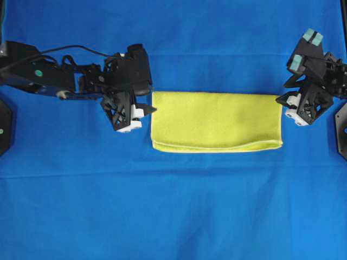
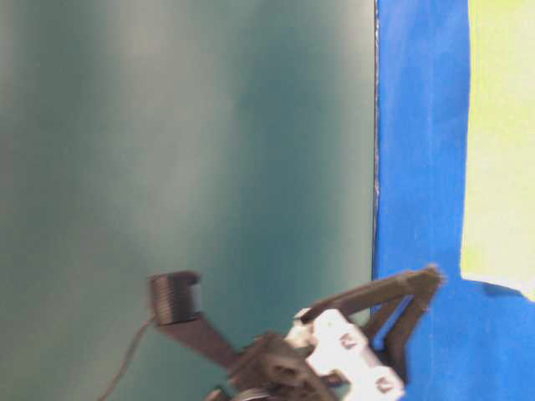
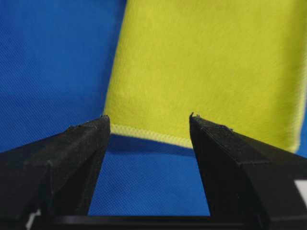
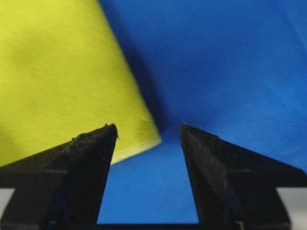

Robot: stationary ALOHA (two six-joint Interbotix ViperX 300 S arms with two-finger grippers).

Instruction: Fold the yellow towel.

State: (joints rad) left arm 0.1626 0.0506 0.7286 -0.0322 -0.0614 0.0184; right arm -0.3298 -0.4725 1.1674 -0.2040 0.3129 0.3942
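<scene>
The yellow towel lies flat on the blue table covering as a wide rectangle, folded once, with its two layered edges along the near side. My left gripper sits at the towel's left end, open and holding nothing. In the left wrist view the left gripper frames the towel's pale hem just ahead of the tips. My right gripper is at the towel's right end, open too. In the right wrist view the right gripper has a towel corner between its tips.
The blue covering spreads well beyond the towel on every side. Black arm bases stand at the far left edge and far right edge. The table-level view shows a green wall, a strip of covering and one gripper's black fingers.
</scene>
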